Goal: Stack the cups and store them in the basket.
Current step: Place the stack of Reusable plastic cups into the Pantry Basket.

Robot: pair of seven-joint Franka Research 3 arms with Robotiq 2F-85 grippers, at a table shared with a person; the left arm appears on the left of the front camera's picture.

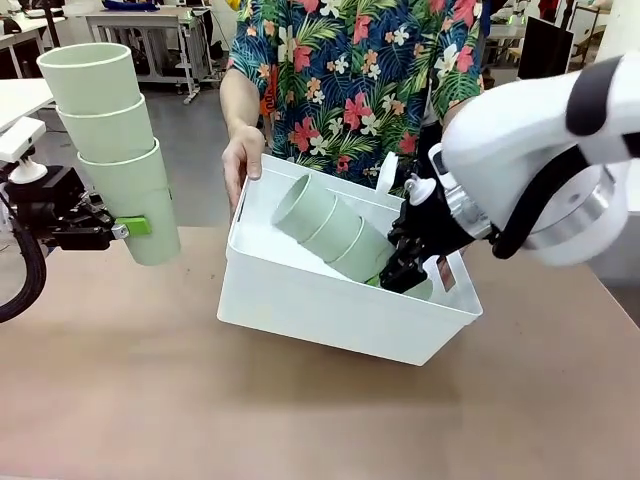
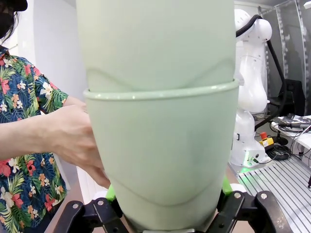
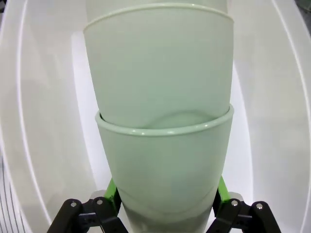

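Left tool (image 1: 145, 228) pinches the bottom cup of a three-cup stack (image 1: 115, 150) above the tabletop (image 1: 150, 400), long axis near upright, mouths up, leaning left. A person's hand (image 1: 243, 160) grips the basket (image 1: 330, 320) at its far rim. Inside, the right tool (image 1: 400, 272) clamps a second stack (image 1: 330, 228), lying slantwise, mouths toward that hand.

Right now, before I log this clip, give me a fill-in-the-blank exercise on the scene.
The left stack, held in the air by the left end effector, has ___ cups.
The right end effector holds the right stack ___ the basket.
A person's ___ grips the basket's rim.
Missing: three; inside; hand.
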